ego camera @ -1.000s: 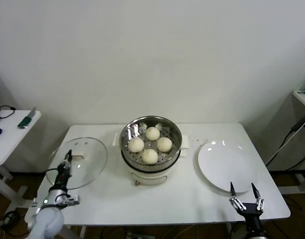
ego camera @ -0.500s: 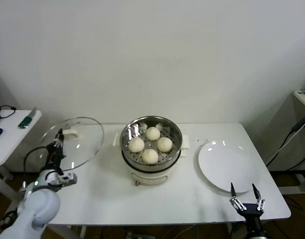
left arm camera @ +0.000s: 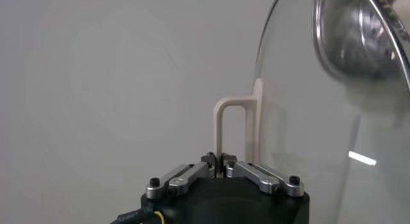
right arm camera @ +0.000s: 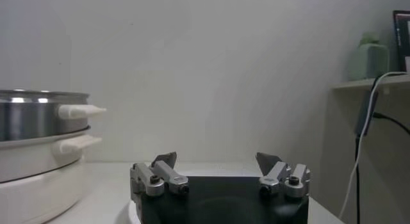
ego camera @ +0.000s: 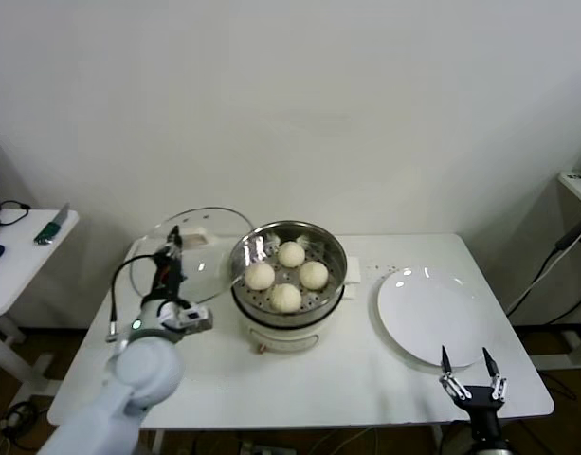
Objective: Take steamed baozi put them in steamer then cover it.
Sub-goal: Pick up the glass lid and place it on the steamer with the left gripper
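Left pincer (ego camera: 170,254) clenching pale bar handle of clear glass lid (ego camera: 209,248), holding it tilted just left of shiny steel steamer (ego camera: 333,248). Four smooth round buns (ego camera: 285,297) sitting inside. Right pincer (ego camera: 469,365) spread wide, idling at tabletop (ego camera: 356,370) edge by flat white plate (ego camera: 432,318).

White table (ego camera: 299,379) w/ 1 empty white plate (ego camera: 432,316) on right; side table (ego camera: 15,261) far left.

baozi (ego camera: 286,276) in steamer (ego camera: 287,284) | cover (ego camera: 201,254) left of steamer | plate (ego camera: 430,316) right
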You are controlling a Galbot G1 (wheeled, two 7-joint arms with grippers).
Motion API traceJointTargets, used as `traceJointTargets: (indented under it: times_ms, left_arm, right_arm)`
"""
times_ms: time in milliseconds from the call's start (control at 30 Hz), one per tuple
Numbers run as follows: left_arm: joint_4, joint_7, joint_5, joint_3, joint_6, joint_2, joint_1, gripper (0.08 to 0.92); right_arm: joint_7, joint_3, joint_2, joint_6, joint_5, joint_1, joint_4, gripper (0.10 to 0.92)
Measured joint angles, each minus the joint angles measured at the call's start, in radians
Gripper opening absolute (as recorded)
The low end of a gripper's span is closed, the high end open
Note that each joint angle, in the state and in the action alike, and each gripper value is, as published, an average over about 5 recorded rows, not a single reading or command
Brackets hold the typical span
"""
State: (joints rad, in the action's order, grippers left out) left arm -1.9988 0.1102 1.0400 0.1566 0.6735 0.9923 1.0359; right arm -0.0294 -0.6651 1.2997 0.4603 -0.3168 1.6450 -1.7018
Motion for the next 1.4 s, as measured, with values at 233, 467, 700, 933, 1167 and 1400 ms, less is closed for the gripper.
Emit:
traceJointTargets:
  times_ms: [233,467,700,933,1167,1400]
  left_arm:
    - [0.012,0.072,0.112,-0.132,0.052,0.099,-0.089,0.142]
    - [0.050,0.116,0.209,-0.227,0.063,0.220,-0.131,0.142]
    - [0.105,0.126,0.262,-0.282,0.063,0.329,-0.160,0.142]
    - [0.179,0.100,0.276,-0.304,0.063,0.390,-0.171,0.142]
    - [0.241,0.052,0.296,-0.303,0.063,0.412,-0.164,0.142]
    - [0.281,0.017,0.304,-0.306,0.063,0.432,-0.164,0.142]
  right_arm:
    - [-0.001,0.000,-0.012,0.010,-0.014,-0.002,0.009,0.823]
    - [-0.003,-0.006,-0.029,0.018,-0.032,0.002,0.014,0.823]
    - [-0.003,-0.015,-0.045,0.022,-0.048,0.006,0.014,0.823]
    - [-0.002,-0.021,-0.051,0.028,-0.055,0.009,0.010,0.823]
    - [0.001,-0.024,-0.056,0.036,-0.061,0.010,0.011,0.823]
    - [0.002,-0.023,-0.053,0.039,-0.061,0.008,0.012,0.823]
